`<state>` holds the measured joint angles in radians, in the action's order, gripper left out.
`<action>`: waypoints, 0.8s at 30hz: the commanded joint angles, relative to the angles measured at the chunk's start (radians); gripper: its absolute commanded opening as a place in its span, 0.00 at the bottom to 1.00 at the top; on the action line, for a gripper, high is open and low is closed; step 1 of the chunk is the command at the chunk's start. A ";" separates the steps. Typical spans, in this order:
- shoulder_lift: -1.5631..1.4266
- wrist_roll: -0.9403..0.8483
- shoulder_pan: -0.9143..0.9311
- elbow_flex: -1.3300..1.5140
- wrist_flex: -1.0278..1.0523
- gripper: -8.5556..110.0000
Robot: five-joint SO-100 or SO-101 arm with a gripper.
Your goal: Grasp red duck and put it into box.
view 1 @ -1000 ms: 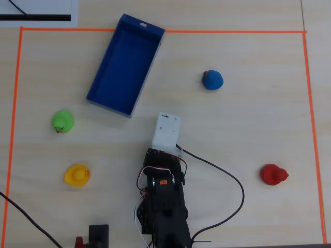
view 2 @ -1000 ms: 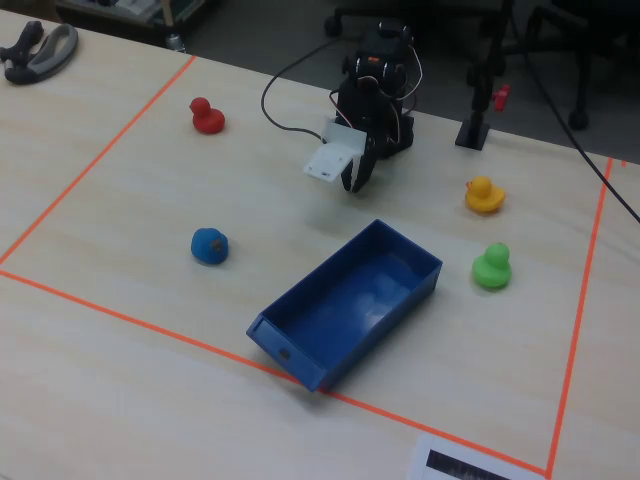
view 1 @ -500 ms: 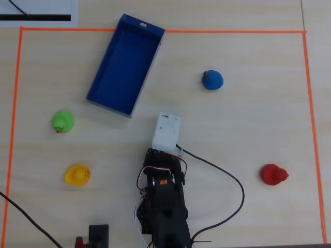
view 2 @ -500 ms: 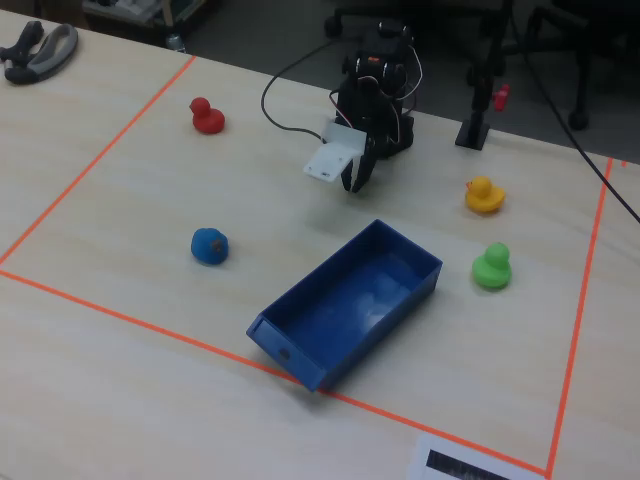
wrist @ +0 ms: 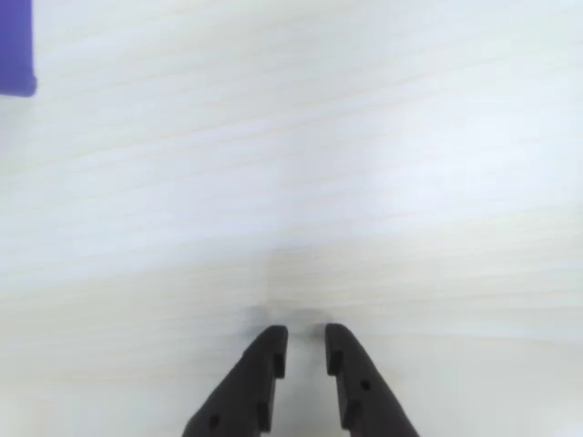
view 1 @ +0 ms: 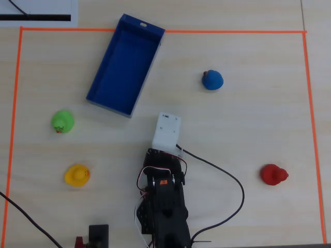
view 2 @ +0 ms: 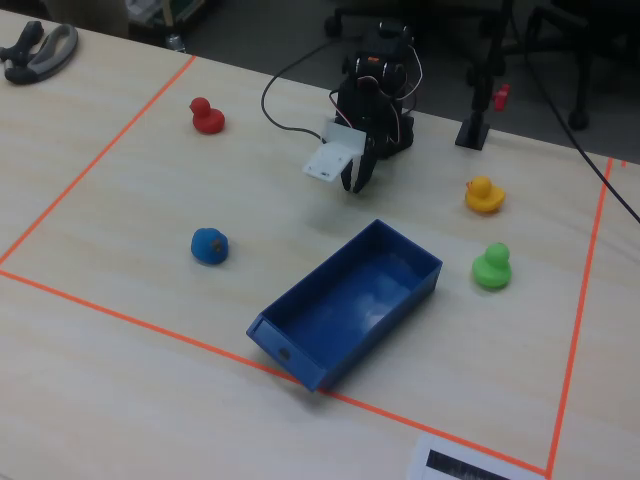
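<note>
The red duck (view 1: 273, 174) sits on the table at the right in the overhead view and at the far left in the fixed view (view 2: 207, 115). The blue box (view 1: 126, 67) lies empty at the upper left and shows near the front in the fixed view (view 2: 350, 295). Its corner shows in the wrist view (wrist: 16, 45). My gripper (wrist: 304, 335) points down at bare table, its jaws nearly together with a narrow gap and nothing between them. In the fixed view it (view 2: 355, 183) hangs just behind the box, far from the red duck.
A blue duck (view 1: 212, 79), a green duck (view 1: 62, 121) and a yellow duck (view 1: 77, 174) stand on the table. Orange tape (view 1: 155, 31) frames the work area. A black cable (view 1: 235, 186) loops to the right of the arm base. A white camera housing (view 1: 166, 129) covers the gripper from above.
</note>
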<state>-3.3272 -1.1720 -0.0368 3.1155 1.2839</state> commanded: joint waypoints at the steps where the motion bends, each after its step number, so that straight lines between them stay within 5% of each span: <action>1: 0.015 -0.002 0.008 -0.005 0.020 0.07; 12: 0.026 0.012 0.144 -0.104 -0.150 0.17; 19: 0.508 -0.067 0.387 -0.690 -0.064 0.23; 24: 0.658 -0.186 0.632 -0.931 -0.189 0.25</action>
<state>-2.7627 -1.2885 0.5154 2.2764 1.1520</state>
